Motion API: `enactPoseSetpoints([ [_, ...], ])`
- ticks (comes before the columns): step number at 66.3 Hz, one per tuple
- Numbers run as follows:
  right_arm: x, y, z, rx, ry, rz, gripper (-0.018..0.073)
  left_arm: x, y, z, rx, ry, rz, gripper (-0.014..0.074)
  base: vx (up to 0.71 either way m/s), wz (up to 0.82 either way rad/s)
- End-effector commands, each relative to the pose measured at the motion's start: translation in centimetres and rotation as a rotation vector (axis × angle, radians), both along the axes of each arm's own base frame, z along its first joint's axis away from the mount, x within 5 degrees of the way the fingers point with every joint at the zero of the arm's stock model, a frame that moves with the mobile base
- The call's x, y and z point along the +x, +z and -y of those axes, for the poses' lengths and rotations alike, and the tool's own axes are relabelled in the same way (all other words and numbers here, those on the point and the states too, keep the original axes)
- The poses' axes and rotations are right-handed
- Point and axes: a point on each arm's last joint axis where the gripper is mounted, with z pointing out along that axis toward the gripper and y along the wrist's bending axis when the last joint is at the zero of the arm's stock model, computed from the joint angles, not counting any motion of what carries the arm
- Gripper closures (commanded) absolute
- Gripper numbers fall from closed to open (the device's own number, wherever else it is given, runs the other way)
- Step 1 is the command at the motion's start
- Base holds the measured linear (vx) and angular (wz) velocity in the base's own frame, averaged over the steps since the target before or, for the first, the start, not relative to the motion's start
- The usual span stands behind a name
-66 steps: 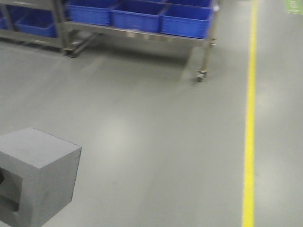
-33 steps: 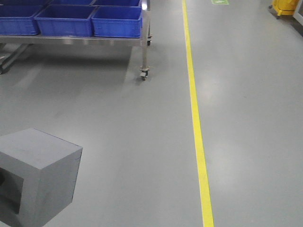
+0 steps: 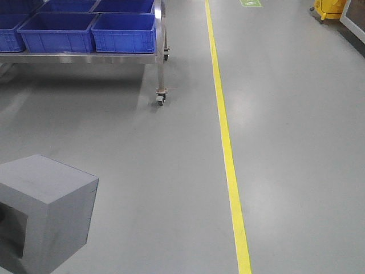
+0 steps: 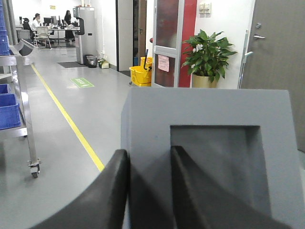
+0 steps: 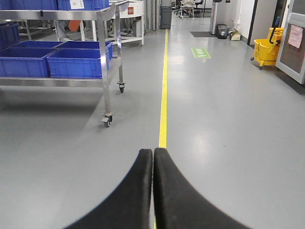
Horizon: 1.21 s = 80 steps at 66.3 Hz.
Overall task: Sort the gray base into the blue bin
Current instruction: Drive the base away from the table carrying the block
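The gray base [image 3: 48, 208] is a matte gray cube held at the lower left of the front view, its square recess facing left. In the left wrist view it [image 4: 209, 119] fills the right half. My left gripper [image 4: 148, 157] is shut on the gray base: one finger sits outside the cube's wall, the other inside the recess. My right gripper [image 5: 153, 155] is shut and empty above the floor. Several blue bins [image 3: 124, 31] stand side by side on a steel cart's lower shelf at the upper left; they also show in the right wrist view [image 5: 76, 62].
The wheeled steel cart [image 3: 161, 85] stands on castors on the gray floor. A yellow floor line [image 3: 225, 142] runs away down the aisle. A yellow mop bucket [image 5: 267, 50] stands far right. A potted plant [image 4: 207, 57] and doors are beside me.
The front view has swung right: the cart with the blue bins has slid left and the yellow line now sits near the middle. The gray base stays in the same place in the view.
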Motion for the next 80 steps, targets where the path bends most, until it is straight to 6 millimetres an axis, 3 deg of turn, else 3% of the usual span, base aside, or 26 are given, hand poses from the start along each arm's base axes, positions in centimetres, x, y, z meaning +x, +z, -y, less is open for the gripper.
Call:
enactPoseSetpoints([
  [1, 0.02, 0.25, -0.01, -0.011, 0.000, 0.072, 0.0568, -0.25, 1.99, 0.07, -0.080, -0.023, 0.111, 0.0602, 0.33, 0.00],
  [80, 0.02, 0.25, -0.01, -0.011, 0.000, 0.072, 0.0568, -0.25, 1.99, 0.07, -0.080, -0.023, 0.111, 0.0602, 0.39, -0.02],
])
